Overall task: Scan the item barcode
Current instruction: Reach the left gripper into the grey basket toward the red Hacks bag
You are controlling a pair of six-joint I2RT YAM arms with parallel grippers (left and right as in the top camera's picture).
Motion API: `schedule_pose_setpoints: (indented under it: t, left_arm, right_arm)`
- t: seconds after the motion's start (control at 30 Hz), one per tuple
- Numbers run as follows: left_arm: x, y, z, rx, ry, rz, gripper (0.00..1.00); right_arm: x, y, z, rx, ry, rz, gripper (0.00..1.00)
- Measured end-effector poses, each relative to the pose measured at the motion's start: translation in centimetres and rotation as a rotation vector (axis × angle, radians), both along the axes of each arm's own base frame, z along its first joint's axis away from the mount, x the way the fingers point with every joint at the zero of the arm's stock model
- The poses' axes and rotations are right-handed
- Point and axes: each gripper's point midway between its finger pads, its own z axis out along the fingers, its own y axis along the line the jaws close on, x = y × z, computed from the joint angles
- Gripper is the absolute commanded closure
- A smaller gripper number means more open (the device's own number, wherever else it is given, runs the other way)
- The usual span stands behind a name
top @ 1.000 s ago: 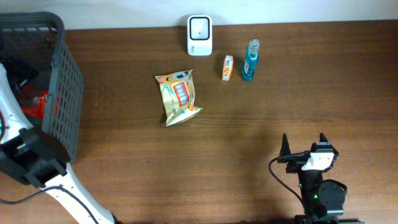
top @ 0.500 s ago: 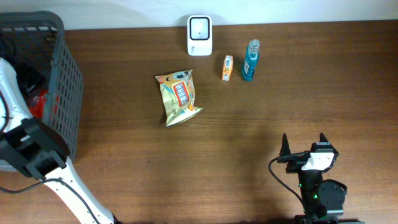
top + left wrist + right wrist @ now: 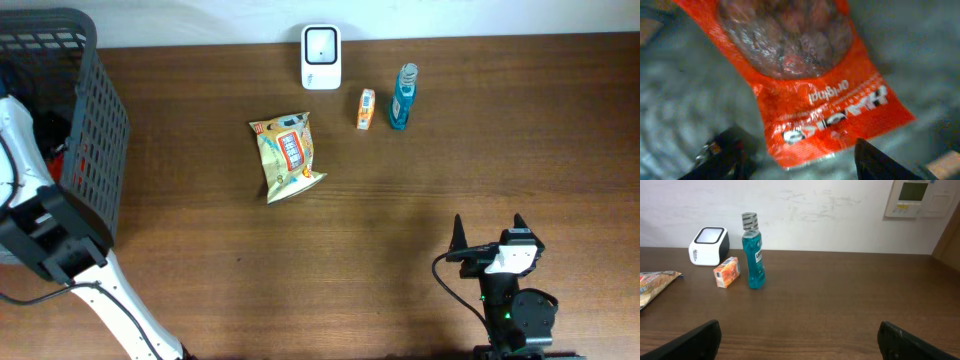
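**Overhead:** a grey mesh basket [image 3: 95, 150] is sitting at the left edge of the tabletop [image 3: 420, 190], and the left arm [image 3: 45, 235] is reaching down into it. The red packet [image 3: 65, 160] is lying inside the basket, showing only as a red patch between the arm and the mesh wall. The arm and mesh are blocking the rest of it. At the far edge a white scanner [image 3: 321, 57] is standing, with an orange carton [image 3: 366, 108] and a blue bottle [image 3: 403, 97] just to its right. A yellow snack bag [image 3: 288, 155] is lying nearer the middle. All four are sitting well apart from the basket. The right claw [image 3: 488, 232] is sitting near the bottom right with its jaws spread wide, gripping nothing.

**Left wrist:** the left claw [image 3: 797, 150] is hanging right over the packet, which is lying on the grey basket floor [image 3: 680, 100].
- Its long axis is running top to bottom of frame, leaning slightly right.
- The crimped end is pointing at the claw and sitting between the two fingers [image 3: 722, 155].
- The fingers are standing apart on either side of that end, and they're not pinching it yet.
- The packet is showing glossy red film, a dark brown lumpy patch on the far half, and white lettering "original" reading upside down.

**Right wrist:** the claw is facing across the tabletop. The scanner, carton and upright bottle are lining up near the white wall [image 3: 815, 210]. A corner of the snack bag is poking in at left.
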Motion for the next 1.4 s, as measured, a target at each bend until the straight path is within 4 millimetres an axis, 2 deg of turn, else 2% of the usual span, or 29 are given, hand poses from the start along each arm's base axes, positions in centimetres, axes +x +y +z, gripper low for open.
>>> schedule_pose_setpoints:
  t: [0.07,0.13,0.23,0.3,0.33,0.37,0.43,0.63,0.87,1.03,1.17,1.3,1.4]
  left_arm:
    - [0.1,0.0,1.7,0.016,-0.029,-0.001,0.37]
    - [0.0,0.0,4.3,0.043,-0.073,-0.003,0.40]
    - [-0.4,-0.2,6.5,0.059,-0.098,-0.004,0.53]
    - [-0.9,-0.3,6.9,0.057,-0.093,-0.005,0.68]
    - [-1.0,-0.4,6.9,0.055,-0.086,-0.007,0.84]
    - [-1.2,-0.4,6.8,0.050,-0.079,-0.007,0.95]
    - [-1.6,-0.6,6.7,0.041,-0.064,-0.002,1.00]
    - [-4.4,-0.9,6.2,-0.012,0.025,0.020,1.00]
    - [-8.7,-1.4,5.8,-0.095,0.159,0.061,1.00]
    - [-9.2,-1.5,6.0,-0.109,0.163,0.067,1.00]
    - [-9.5,-1.8,8.2,-0.087,0.118,0.062,1.00]
    - [-11.0,-2.9,13.4,-0.027,0.026,0.062,1.00]
    - [-12.9,-4.2,15.8,-0.004,-0.006,0.062,1.00]
  right_arm:
    - [0.0,0.0,0.0,-0.001,0.000,0.000,0.02]
    - [0.0,0.0,0.0,0.000,0.000,0.000,0.02]
    - [0.0,0.0,0.0,0.000,0.000,0.000,0.02]
    - [0.0,0.0,0.0,-0.001,0.000,0.000,0.02]
    - [0.0,0.0,0.0,0.000,0.000,0.000,0.02]
    - [0.0,0.0,0.0,0.000,0.000,0.000,0.02]
    - [0.0,0.0,0.0,0.000,0.000,0.000,0.02]
    - [0.0,0.0,0.0,0.000,0.000,0.000,0.01]
    - [0.0,0.0,0.0,0.000,0.000,0.000,0.02]
    - [0.0,0.0,0.0,-0.001,0.000,0.000,0.02]
    - [0.0,0.0,0.0,0.000,0.000,0.000,0.02]
    - [0.0,0.0,0.0,-0.001,0.000,0.000,0.02]
    - [0.0,0.0,0.0,-0.001,0.000,0.000,0.02]
